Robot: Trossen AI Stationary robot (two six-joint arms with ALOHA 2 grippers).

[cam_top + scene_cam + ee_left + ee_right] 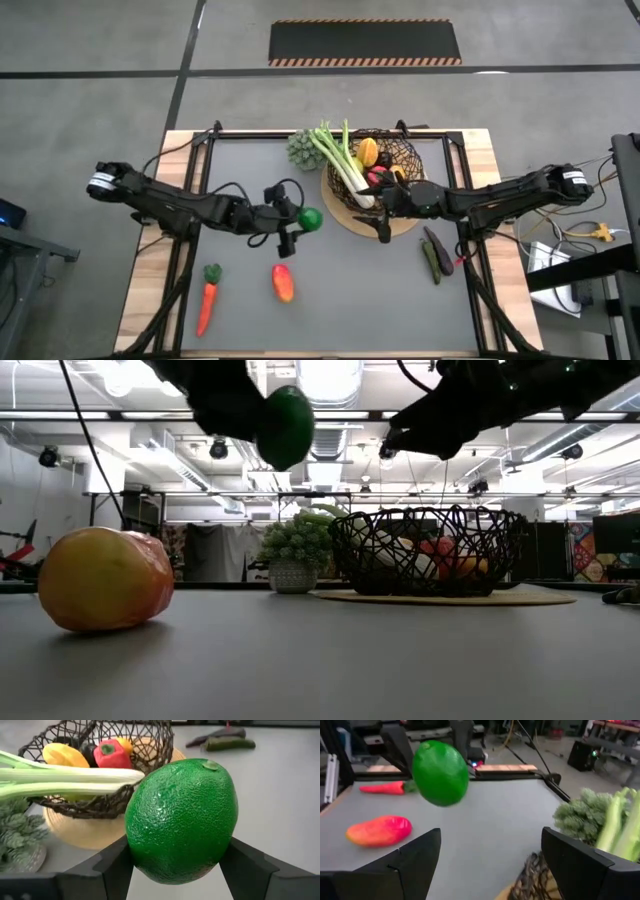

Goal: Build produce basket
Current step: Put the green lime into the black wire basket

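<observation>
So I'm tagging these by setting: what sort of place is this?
Most likely a robotics lab or workshop. A wood-edged work table stands on bare concrete floor with a striped hazard mat, and open ceiling ducts and strip lights run over a large cluttered room.

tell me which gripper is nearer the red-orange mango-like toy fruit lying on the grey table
Left. The left gripper, shut on the green lime, hangs well above the table, nearer the red-orange fruit. The right gripper is open over the dark wire basket's near rim, farther off.
</observation>
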